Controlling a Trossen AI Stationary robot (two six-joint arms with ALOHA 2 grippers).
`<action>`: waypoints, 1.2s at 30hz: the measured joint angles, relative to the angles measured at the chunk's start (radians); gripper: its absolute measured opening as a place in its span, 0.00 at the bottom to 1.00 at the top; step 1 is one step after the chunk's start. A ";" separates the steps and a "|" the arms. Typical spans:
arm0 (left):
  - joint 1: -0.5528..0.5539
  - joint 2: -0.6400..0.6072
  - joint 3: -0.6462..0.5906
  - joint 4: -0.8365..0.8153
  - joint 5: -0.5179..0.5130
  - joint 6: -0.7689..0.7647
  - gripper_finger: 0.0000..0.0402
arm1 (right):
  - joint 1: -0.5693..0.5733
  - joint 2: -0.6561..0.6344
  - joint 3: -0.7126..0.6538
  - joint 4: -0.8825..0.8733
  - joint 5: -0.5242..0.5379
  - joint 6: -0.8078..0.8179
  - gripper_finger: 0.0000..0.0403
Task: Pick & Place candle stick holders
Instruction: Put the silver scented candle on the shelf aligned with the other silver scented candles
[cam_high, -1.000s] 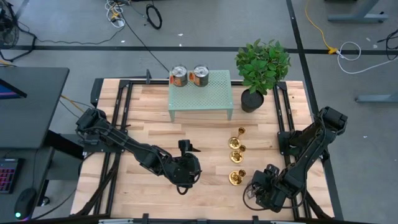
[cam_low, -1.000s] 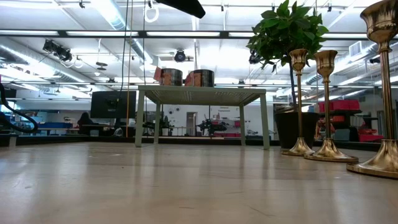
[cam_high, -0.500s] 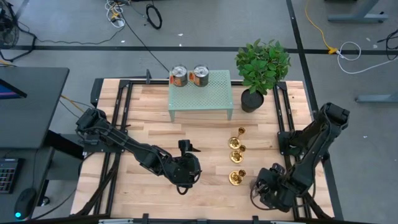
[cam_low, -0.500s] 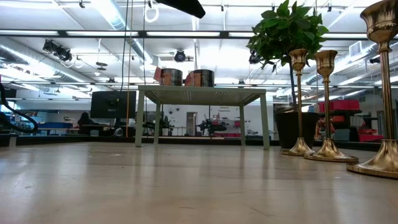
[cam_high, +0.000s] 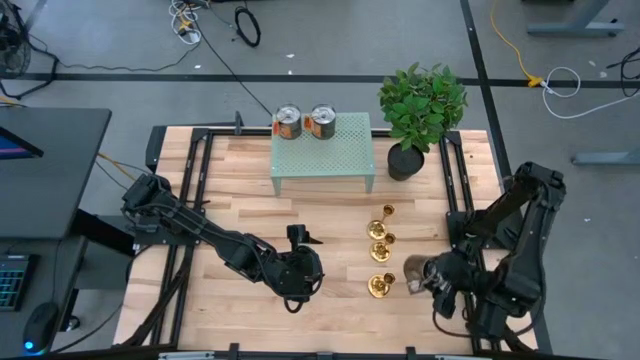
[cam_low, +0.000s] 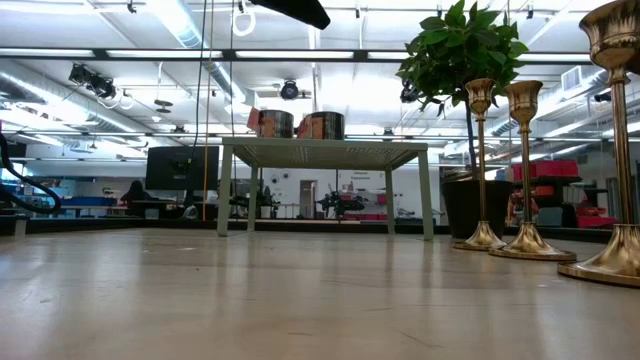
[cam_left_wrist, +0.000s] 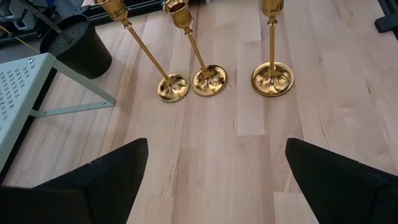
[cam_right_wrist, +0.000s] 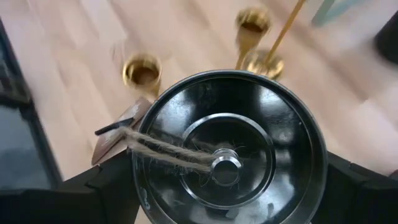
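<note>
The room behind the table is a big open workshop: in the low view, strip lights run across the ceiling (cam_low: 150, 55) and a dark monitor (cam_low: 182, 167) stands far back. From above, grey floor (cam_high: 100, 40) with loose cables surrounds the table.

The table (cam_high: 240, 200) is pale wood planks in a black frame. At its far edge stands a green mesh shelf (cam_high: 322, 153) carrying two cans (cam_high: 304, 121). Just right of it is a potted plant (cam_high: 420, 110).

The left arm reaches across the near middle of the table, and its tool (cam_high: 302, 237) hangs above the wood with the fingers (cam_left_wrist: 93, 180) spread wide apart and nothing between them, left of the holders.

The right arm bends in from the right edge. Its tool (cam_high: 425, 275) is closed round a black round tin (cam_right_wrist: 230, 152) with twine inside, just right of the nearest holder.

The three brass holders (cam_high: 380, 250) stand upright in a row on the right half of the table, running from near the plant pot toward the near edge. The two farther bases (cam_left_wrist: 193, 83) almost touch; the third (cam_left_wrist: 272, 79) stands a little apart.
</note>
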 joint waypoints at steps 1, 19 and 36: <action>0.000 0.000 0.000 0.000 0.000 0.000 0.97 | 0.000 0.000 0.013 -0.026 0.022 0.001 0.83; 0.000 0.000 0.000 0.000 0.000 0.000 0.97 | -0.090 0.128 0.176 -0.077 0.446 -0.009 0.83; 0.000 0.000 0.000 -0.008 -0.004 0.001 0.97 | -0.259 0.435 0.466 0.186 0.839 -0.299 0.83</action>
